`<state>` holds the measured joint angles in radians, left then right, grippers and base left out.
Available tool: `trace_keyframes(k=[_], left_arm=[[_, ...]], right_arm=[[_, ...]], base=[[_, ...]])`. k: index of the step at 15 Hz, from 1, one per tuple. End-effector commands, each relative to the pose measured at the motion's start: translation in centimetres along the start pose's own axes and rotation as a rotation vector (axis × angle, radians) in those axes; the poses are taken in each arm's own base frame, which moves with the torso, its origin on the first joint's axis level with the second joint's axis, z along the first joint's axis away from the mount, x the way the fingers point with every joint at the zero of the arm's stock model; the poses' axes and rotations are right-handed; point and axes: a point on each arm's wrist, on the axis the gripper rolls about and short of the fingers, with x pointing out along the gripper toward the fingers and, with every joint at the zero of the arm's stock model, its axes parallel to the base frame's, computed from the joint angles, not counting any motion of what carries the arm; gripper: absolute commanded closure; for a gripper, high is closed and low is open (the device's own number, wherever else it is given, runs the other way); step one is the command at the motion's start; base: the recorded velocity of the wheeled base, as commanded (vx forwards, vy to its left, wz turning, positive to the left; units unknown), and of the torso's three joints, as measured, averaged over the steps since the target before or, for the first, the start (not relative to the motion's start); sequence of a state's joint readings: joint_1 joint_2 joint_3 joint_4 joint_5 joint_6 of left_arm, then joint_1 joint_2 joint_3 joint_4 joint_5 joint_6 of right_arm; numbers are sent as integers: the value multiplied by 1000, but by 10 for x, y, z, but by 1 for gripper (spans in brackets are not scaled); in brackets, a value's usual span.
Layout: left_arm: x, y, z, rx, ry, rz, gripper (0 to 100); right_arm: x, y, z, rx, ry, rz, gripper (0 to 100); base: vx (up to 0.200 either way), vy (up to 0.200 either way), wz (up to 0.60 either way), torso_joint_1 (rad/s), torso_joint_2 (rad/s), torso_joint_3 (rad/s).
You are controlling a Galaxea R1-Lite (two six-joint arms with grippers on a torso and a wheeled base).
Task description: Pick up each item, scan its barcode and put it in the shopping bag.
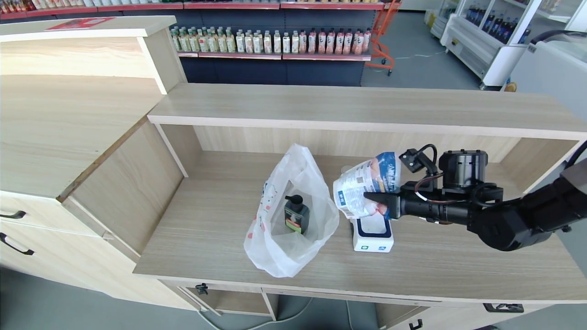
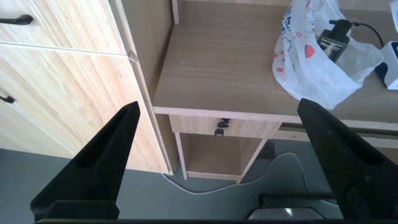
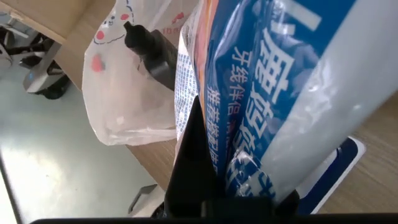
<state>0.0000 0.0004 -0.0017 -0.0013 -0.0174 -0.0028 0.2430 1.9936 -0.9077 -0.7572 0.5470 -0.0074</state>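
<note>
I can see large white Chinese characters along the blue band of the packet (image 3: 280, 93), with rows of small blue print beside them on its white panel. The bottle (image 1: 296, 215) carries a label too small for me to read. The bag (image 1: 275, 220) has red and dark printed marks. The scanner (image 1: 372, 233) bears a small green mark. A red sign (image 1: 80, 23) lies on the raised counter (image 1: 133, 27), and I cannot read its wording.
</note>
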Motion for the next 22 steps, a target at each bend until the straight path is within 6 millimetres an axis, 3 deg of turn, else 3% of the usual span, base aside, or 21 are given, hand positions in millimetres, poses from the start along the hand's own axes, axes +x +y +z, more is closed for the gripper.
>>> trace_keyframes(k=[1, 4, 9, 18, 19, 22], left_arm=[[0, 0, 0, 0, -1, -1, 0], [0, 0, 0, 0, -1, -1, 0], [0, 0, 0, 1, -1, -1, 0], [0, 0, 0, 0, -1, -1, 0], [0, 0, 0, 0, -1, -1, 0], [0, 0, 0, 0, -1, -1, 0]], right_arm=[[24, -7, -15, -14, 37, 3, 100], [43, -16, -27, -108, 57, 11, 100], [86, -11, -28, -160, 13, 43, 100], [116, -7, -34, -180, -2, 75, 100], [119, -8, -30, -186, -15, 78, 0], [122, -8, -15, -161, -61, 83, 0]], base=[[0, 0, 0, 0, 0, 0], [0, 0, 0, 0, 0, 0], [0, 0, 0, 0, 0, 0], [0, 0, 0, 0, 0, 0], [0, 0, 0, 0, 0, 0], [0, 0, 0, 0, 0, 0]])
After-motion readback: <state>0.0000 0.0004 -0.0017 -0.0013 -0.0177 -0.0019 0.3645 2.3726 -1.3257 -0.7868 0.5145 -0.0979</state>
